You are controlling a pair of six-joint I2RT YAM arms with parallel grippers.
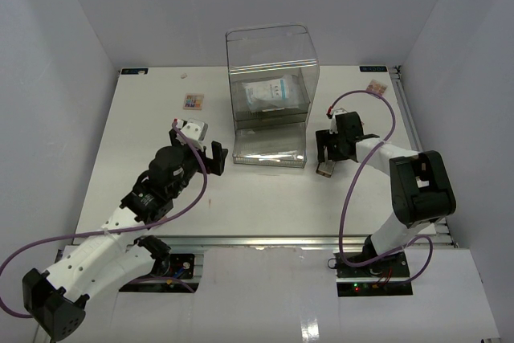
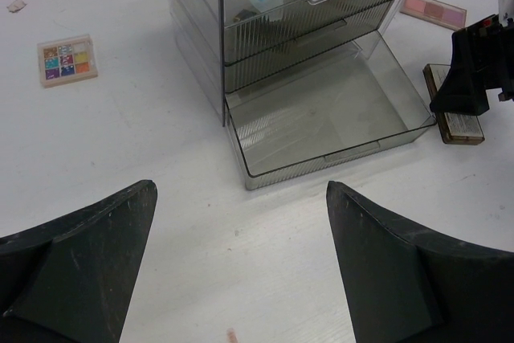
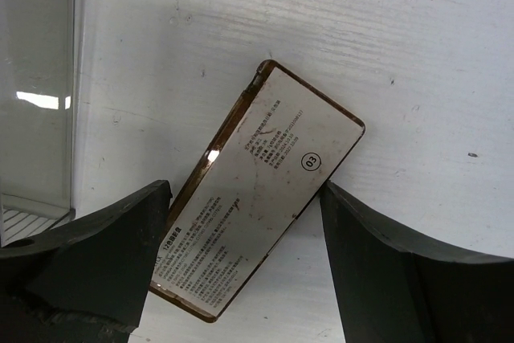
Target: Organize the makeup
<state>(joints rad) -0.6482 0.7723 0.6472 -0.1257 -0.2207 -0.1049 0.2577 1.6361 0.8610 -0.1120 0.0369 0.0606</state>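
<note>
makeup compact [image 3: 273, 166] lies flat, label up, between the spread fingers of the right pincer [image 3: 245, 194]; we cannot tell whether they touch it. it rests on the table [image 1: 120, 162], just right of the box's [image 1: 269, 46] pulled-out bottom drawer [image 2: 337, 154]. a sachet [image 1: 273, 94] lies in the top drawer. the left pincer [image 2: 241, 190] hangs spread and empty before the bottom drawer. a multicolour palette [image 2: 67, 59] lies left of the box, a pink palette [image 2: 434, 10] to its right.
</note>
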